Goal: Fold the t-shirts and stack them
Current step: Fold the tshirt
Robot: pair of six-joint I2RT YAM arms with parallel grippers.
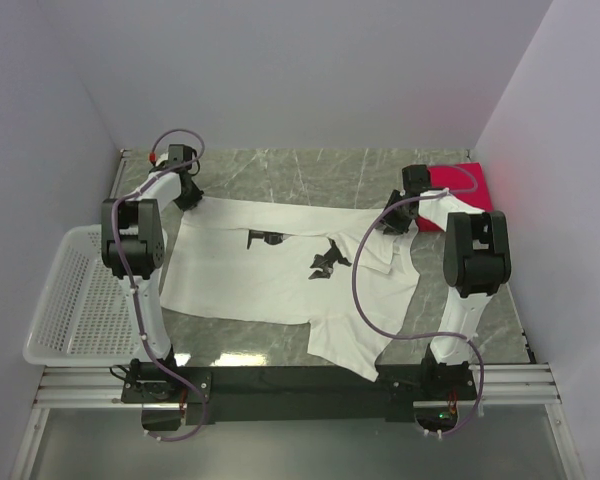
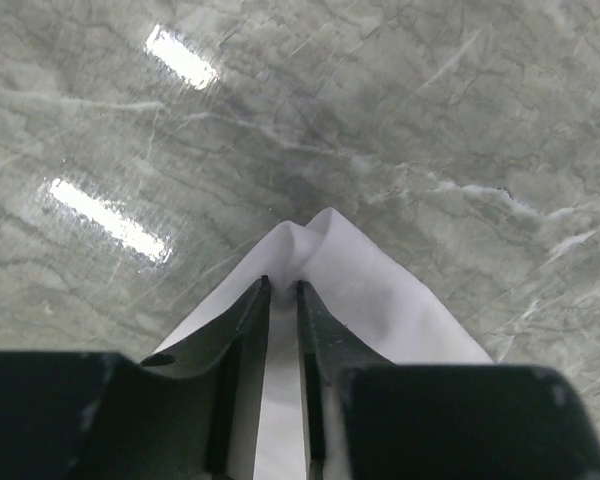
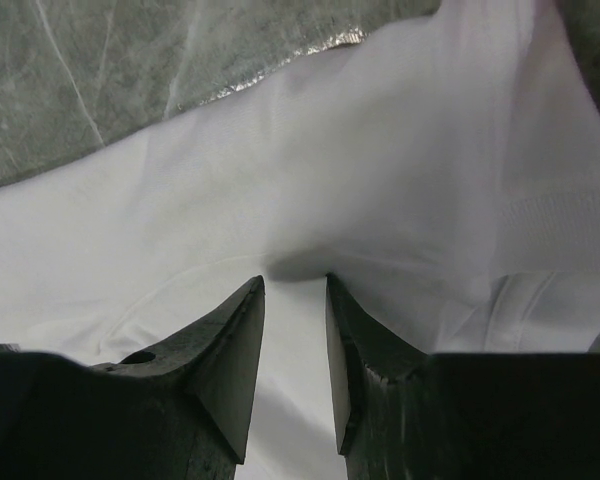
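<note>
The white t-shirt (image 1: 270, 285) with small black print lies with its far side folded over toward the front on the marble table, hem to the left and collar to the right. My left gripper (image 1: 187, 196) is at its far left corner. In the left wrist view the jaws (image 2: 281, 285) are shut on that corner of white cloth (image 2: 370, 290), which sticks out past the tips. My right gripper (image 1: 394, 222) is at the shirt's far right shoulder. In the right wrist view its jaws (image 3: 295, 280) stand part open over the cloth (image 3: 330, 160). The red t-shirt (image 1: 462, 184), folded square, lies at the back right corner.
A white plastic mesh basket (image 1: 68, 298) stands off the table's left side. Walls close in on the left, back and right. Bare marble table (image 1: 310, 170) shows behind the shirt and in front of it (image 1: 230, 345). A sleeve hangs toward the near edge (image 1: 345, 350).
</note>
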